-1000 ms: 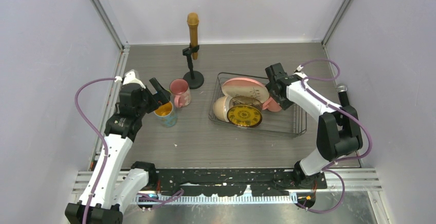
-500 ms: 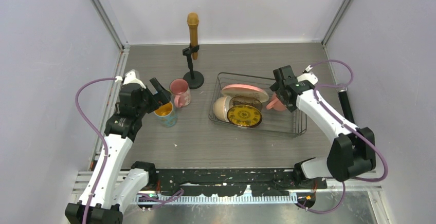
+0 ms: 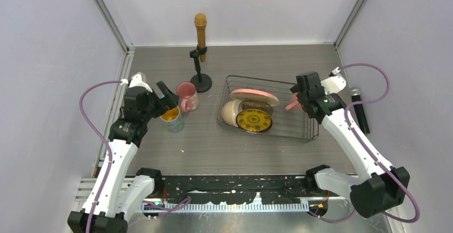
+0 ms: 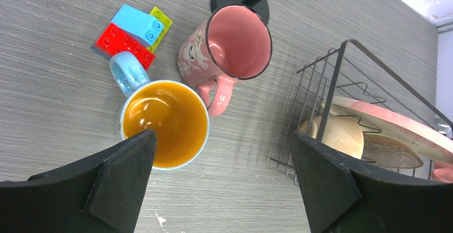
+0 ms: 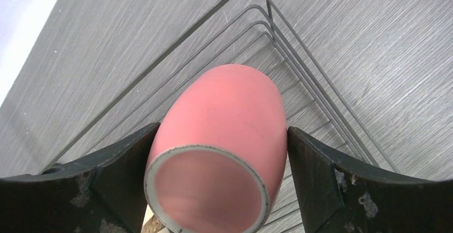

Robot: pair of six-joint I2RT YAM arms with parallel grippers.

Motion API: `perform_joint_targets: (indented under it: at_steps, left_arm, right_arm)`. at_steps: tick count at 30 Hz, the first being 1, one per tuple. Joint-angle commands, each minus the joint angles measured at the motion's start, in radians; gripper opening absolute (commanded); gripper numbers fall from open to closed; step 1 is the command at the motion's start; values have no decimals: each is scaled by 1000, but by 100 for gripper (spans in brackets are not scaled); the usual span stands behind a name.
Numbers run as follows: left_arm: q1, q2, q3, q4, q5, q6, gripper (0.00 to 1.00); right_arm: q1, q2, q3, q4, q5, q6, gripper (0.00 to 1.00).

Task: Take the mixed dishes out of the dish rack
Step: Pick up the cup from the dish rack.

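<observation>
Right claw holds a pink mug over the dish rack's right end. The next move is probably to carry it clear and set it down beside the rack. Left claw gapes wide, empty.

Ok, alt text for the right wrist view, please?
A pink mug is held on its side between the right gripper's two black fingers, its base toward the camera. Below it are corner wires of the dish rack and the grey table.

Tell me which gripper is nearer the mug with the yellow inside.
Left. The left gripper hovers above the yellow-inside mug; the right gripper grips a pink mug over the dish rack's right end.
</observation>
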Motion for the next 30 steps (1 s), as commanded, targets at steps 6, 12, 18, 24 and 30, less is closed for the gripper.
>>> perform_joint_targets:
  at_steps: [6, 12, 18, 24, 30]
  left_arm:
    - [-1, 1, -1, 85, 167, -24, 100]
    - [-1, 40, -12, 202, 353, -91, 100]
    - [-17, 102, -107, 604, 655, -314, 100]
    - [-166, 222, -114, 845, 704, -427, 100]
    - [-322, 330, -81, 977, 669, -482, 100]
  right_arm:
    - [-6, -286, -66, 237, -34, -137, 23]
    - [-6, -454, -250, 592, -275, -165, 20]
    - [-6, -442, -232, 783, -473, -138, 19]
    - [12, -364, -224, 930, -666, -74, 19]
    - [122, -313, -253, 1073, -631, -75, 19]
